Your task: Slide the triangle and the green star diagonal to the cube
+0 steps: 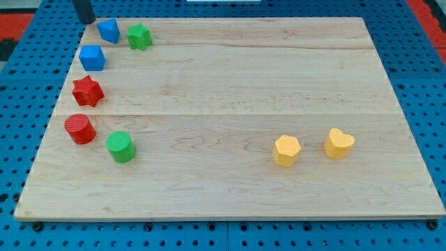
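Text on wooden board (230, 104): none readable.
Labels on coloured blocks: none readable.
Numbers or signs on blue perforated table (425, 104): none readable.
Brand marks: none visible anywhere.

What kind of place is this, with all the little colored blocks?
Probably a robot lab test bench. A wooden board sits on a blue pegboard table, small blocks like the green star and blue cube lie on it, and my tip stands beside the blue triangle.
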Controlling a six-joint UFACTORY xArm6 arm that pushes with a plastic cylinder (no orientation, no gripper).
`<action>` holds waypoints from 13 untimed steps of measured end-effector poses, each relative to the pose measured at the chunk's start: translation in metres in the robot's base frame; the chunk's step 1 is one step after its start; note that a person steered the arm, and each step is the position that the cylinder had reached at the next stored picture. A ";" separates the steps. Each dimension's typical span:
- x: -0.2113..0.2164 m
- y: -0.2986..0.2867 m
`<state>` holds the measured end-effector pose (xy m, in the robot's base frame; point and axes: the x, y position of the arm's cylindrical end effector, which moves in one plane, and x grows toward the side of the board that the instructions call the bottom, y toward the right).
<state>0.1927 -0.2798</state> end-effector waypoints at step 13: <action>0.105 0.137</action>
<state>0.2980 -0.1432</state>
